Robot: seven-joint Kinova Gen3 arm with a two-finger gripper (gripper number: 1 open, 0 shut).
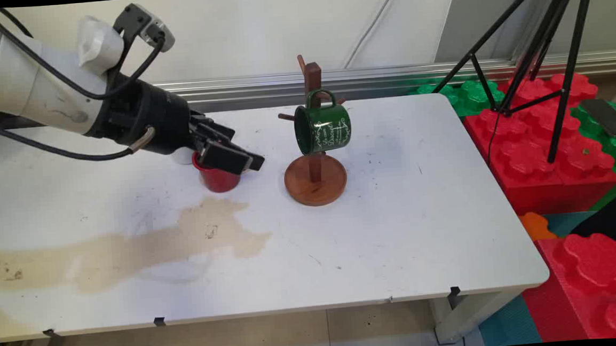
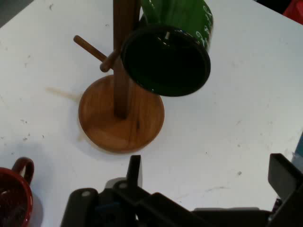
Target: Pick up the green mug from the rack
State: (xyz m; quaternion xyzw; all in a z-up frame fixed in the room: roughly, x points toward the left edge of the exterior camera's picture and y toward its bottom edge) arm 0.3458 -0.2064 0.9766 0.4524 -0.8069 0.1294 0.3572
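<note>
Red mug [image 1: 218, 177] stands on the white bench [image 1: 397, 231] left of the wooden mug tree [image 1: 315, 178], just under the claw [image 1: 237, 158], whose fingers stand apart, holding nothing. Green mug [image 1: 322, 126] hangs on that tree by its handle.

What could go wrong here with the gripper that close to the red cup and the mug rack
The gripper hangs open just over the red cup; a low sweep might tip it. The green mug hangs tilted from one peg of the wooden rack, so a knock to the rack could shake it loose.
</note>
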